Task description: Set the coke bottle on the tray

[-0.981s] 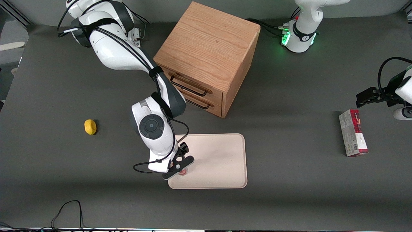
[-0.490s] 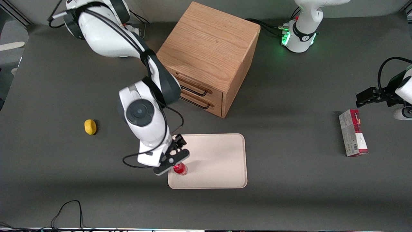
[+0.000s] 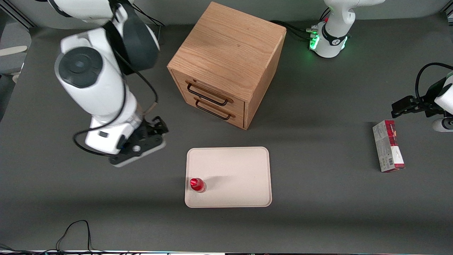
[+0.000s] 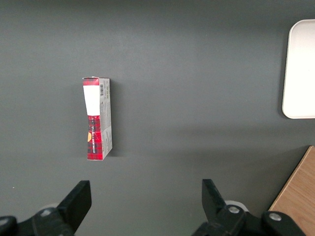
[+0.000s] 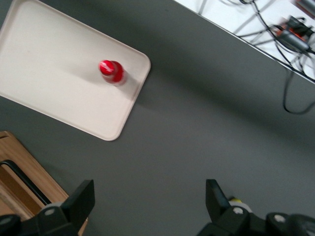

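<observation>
Gripper hanging open and empty above the bare table, well apart from the tray, toward the working arm's end. Bottle standing upright on the tray, near the corner closest to the front camera on that same end. Drawer cabinet sitting farther from the camera than the tray. Carton lying toward the parked arm's end.

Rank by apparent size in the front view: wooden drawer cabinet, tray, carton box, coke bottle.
1. wooden drawer cabinet, though it stands farther from the camera
2. tray
3. carton box
4. coke bottle, upright on the tray

The gripper hovers, fingers open, toward the working arm's end, clear of the tray.
</observation>
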Controlling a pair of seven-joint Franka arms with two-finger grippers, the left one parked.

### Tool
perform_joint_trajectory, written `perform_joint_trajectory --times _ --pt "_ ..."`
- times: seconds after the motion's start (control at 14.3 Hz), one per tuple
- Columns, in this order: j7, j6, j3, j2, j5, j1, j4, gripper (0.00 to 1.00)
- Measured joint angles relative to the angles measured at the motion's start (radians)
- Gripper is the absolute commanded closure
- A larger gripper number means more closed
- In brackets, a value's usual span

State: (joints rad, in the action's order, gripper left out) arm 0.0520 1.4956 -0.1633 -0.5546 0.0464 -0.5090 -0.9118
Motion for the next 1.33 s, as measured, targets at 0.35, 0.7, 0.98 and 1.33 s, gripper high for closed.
perform_joint_trajectory --times 0.35,0.7,0.98,1.33 --pt "0.000 0.122 -0.033 0.224 -0.005 0.149 -0.313 0.00" --pt "0.001 0.154 -0.033 0.429 -0.009 0.285 -0.572 0.00" --pt "0.001 0.157 -0.033 0.471 -0.009 0.318 -0.613 0.00" --pt "0.001 0.131 -0.034 0.480 -0.009 0.321 -0.613 0.00"
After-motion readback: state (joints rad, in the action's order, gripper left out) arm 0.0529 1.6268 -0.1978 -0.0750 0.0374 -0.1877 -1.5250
